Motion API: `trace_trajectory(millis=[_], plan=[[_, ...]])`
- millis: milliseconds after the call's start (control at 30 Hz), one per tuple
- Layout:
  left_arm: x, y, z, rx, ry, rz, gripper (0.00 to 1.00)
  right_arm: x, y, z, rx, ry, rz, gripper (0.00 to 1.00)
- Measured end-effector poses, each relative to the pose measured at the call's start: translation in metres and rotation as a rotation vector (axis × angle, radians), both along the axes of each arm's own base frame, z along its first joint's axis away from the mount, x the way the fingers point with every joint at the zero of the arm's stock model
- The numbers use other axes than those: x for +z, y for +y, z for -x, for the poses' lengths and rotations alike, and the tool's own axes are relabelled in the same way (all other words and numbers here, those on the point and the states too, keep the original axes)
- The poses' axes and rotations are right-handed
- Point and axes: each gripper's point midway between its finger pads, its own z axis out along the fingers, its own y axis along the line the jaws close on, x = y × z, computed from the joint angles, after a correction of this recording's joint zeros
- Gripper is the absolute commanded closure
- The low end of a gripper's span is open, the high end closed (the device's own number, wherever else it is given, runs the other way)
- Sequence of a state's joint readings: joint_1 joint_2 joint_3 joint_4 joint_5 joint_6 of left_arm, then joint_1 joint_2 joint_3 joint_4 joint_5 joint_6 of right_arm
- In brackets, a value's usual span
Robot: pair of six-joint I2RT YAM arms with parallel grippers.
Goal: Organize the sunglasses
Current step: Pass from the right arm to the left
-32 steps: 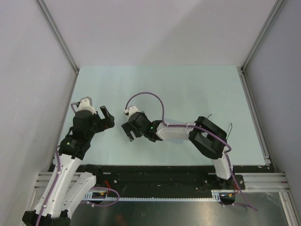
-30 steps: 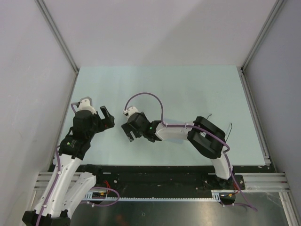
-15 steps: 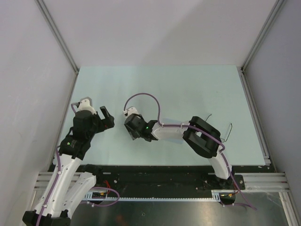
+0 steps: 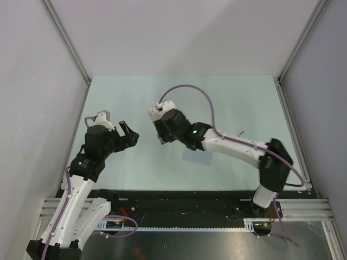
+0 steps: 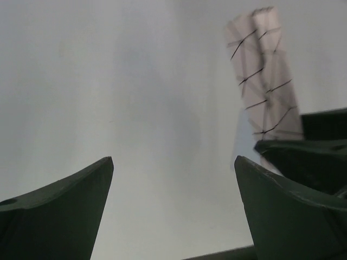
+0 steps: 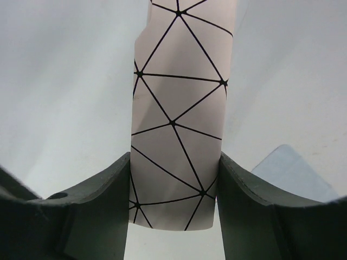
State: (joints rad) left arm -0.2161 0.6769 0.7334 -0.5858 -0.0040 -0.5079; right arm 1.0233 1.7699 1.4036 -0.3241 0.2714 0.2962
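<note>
Right gripper (image 6: 173, 179) is clamped on a case (image 6: 179, 97). The case is flat and oblong, pale pink and matte, and thin black lines divide it into triangles. It sits between the two dark fingers, over the middle of the smooth pale green table (image 4: 227, 97). Left gripper (image 5: 173, 189) is spread wide and holds nothing, near the case. Its fingers are dark, tapered wedges.

my top camera looked down on the table (image 4: 217, 97); both wrist cameras, close in, shared the patterned case (image 5: 265, 81).
</note>
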Motion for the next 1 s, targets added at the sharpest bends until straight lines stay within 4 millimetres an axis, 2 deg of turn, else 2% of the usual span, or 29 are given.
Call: trace_trajectory(millis=[133, 233, 333, 400, 533, 700, 800, 1000], plan=[[0.024, -0.028, -0.003, -0.118, -0.095, 0.115, 0.00, 0.083, -0.023, -0.003, 0.002, -0.086, -0.147, 0.74], [0.054, -0.049, -0.002, -0.222, -0.227, 0.211, 0.00, 0.131, -0.044, 0.003, 0.020, -0.128, -0.235, 0.73], [0.088, -0.064, 0.001, -0.306, -0.373, 0.296, 0.00, 0.163, -0.061, 0.012, 0.044, -0.158, -0.292, 0.72], [0.113, -0.074, 0.004, -0.362, -0.460, 0.354, 0.00, 0.177, -0.071, 0.019, 0.062, -0.171, -0.314, 0.72], [0.148, -0.091, 0.009, -0.470, -0.561, 0.455, 0.00, 0.191, -0.076, 0.039, 0.128, -0.181, -0.338, 0.72], [0.151, -0.109, 0.002, -0.562, -0.532, 0.527, 0.00, 0.184, -0.074, 0.060, 0.209, -0.150, -0.337, 0.72], [0.150, -0.113, 0.002, -0.585, -0.516, 0.546, 0.00, 0.179, -0.070, 0.069, 0.242, -0.134, -0.332, 0.72], [0.163, -0.121, 0.007, -0.634, -0.539, 0.571, 0.00, 0.177, -0.061, 0.083, 0.292, -0.123, -0.335, 0.72]])
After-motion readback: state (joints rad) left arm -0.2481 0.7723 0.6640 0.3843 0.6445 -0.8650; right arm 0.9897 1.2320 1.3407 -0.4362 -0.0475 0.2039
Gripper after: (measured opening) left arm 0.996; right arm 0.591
